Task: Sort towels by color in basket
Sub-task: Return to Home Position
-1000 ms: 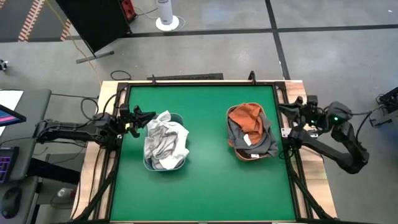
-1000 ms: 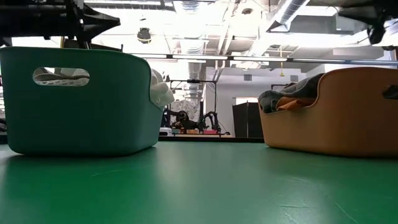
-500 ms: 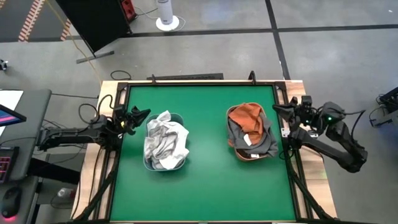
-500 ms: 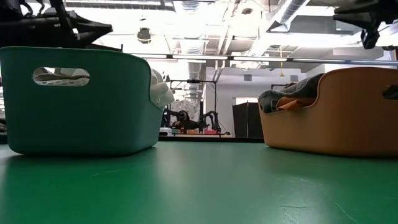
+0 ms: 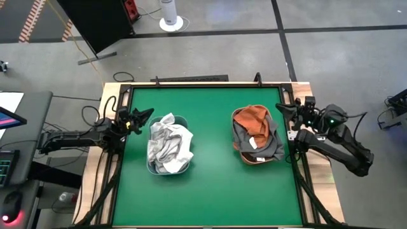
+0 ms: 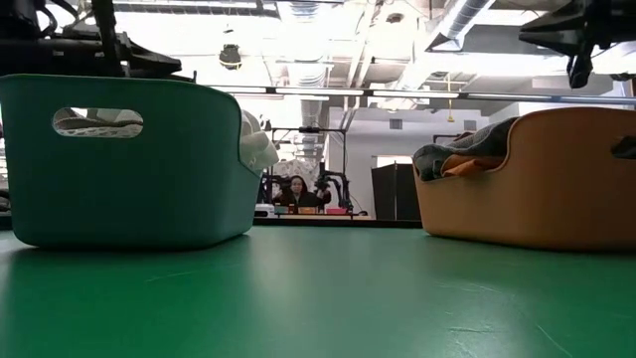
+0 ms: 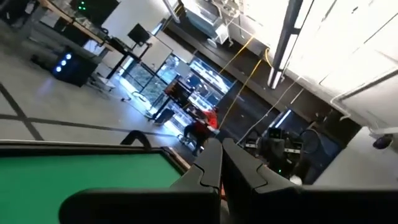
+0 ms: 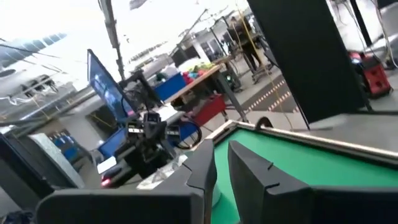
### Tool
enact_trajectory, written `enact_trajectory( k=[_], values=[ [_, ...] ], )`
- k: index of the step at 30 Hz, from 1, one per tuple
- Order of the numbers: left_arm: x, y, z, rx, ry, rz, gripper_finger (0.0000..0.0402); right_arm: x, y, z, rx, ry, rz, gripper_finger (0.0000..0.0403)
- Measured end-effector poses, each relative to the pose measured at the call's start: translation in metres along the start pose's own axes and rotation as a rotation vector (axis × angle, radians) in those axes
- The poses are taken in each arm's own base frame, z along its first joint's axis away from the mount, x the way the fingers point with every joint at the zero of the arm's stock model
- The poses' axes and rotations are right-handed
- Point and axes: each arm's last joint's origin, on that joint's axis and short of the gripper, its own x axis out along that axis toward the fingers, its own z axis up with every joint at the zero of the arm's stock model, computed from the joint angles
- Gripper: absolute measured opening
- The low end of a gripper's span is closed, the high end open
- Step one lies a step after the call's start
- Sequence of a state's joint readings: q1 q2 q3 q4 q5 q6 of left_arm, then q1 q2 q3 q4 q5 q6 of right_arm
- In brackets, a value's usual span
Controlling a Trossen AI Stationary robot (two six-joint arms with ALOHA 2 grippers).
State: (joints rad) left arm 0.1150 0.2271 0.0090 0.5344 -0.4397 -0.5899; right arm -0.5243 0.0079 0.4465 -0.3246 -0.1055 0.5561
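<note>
Left gripper (image 5: 145,114) hovers just off the left side of the green bin (image 6: 129,169), fingers pinched together with nothing in them. Right gripper (image 5: 282,108) is slightly open and empty, just beside the orange bin (image 6: 537,189) near the right edge of the table (image 5: 210,191). White and light grey towels (image 5: 169,146) are piled in the green bin. The rust-orange towel (image 5: 250,119) and dark grey towel (image 5: 270,146) sit in the orange one.

Two bins on table (image 5: 210,191), well apart. Left bin (image 5: 168,172) holds left towels (image 5: 169,145); right bin (image 5: 252,162) holds right towels (image 5: 254,130).
</note>
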Motion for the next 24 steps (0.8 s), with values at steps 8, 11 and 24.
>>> enact_trajectory(
  k=[8,11,24],
  values=[
    [-0.001,0.009,-0.014,0.18,0.15,0.056,0.0,-0.002,-0.008,-0.013,0.016,0.128,-0.081,0.0075],
    [-0.003,0.013,-0.019,0.21,0.213,0.086,0.0,-0.003,-0.015,-0.023,0.027,0.231,-0.176,0.0075],
    [0.001,0.004,-0.009,0.753,0.189,0.009,0.0,0.024,-0.056,-0.068,0.265,-0.011,-0.414,0.0075]
  ],
)
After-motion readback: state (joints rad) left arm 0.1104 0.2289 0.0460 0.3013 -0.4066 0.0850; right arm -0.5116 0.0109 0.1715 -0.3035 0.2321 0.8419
